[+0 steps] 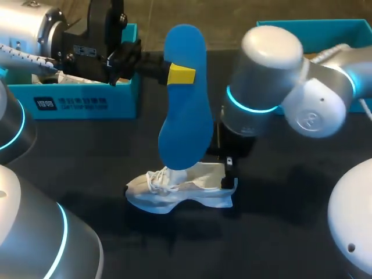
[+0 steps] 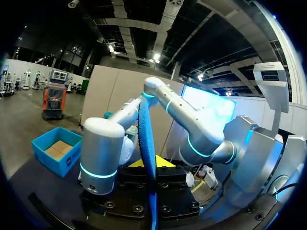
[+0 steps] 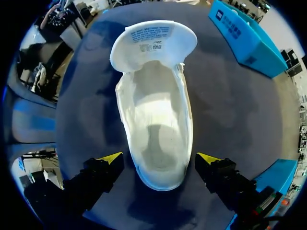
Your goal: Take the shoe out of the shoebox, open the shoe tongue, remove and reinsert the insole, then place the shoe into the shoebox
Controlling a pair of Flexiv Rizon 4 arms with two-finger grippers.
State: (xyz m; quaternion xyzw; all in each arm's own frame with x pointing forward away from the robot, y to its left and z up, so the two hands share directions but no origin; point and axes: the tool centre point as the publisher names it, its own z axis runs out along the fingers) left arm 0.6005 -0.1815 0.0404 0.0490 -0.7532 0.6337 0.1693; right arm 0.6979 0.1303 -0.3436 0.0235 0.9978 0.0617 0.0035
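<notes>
The left arm comes in from the far left with its wrist level and its fingers pointing right. The left gripper (image 1: 181, 74) is clamped on the blue insole (image 1: 187, 110) near its upper end, one yellow tip on each face. The insole hangs upright, and its lower end is in the air, well above the white shoe (image 1: 192, 192).

The shoe stands on the black table (image 1: 279, 226), toe to the left and heel to the right, with its tongue folded forward. The right arm bends in from the right, its wrist pointing straight down over the heel. The right gripper (image 3: 159, 160) is spread wide, one finger on each side of the heel, gripping nothing.

The blue shoebox (image 1: 87, 99) sits at the far left, and a second blue box (image 1: 325, 29) at the far right.
</notes>
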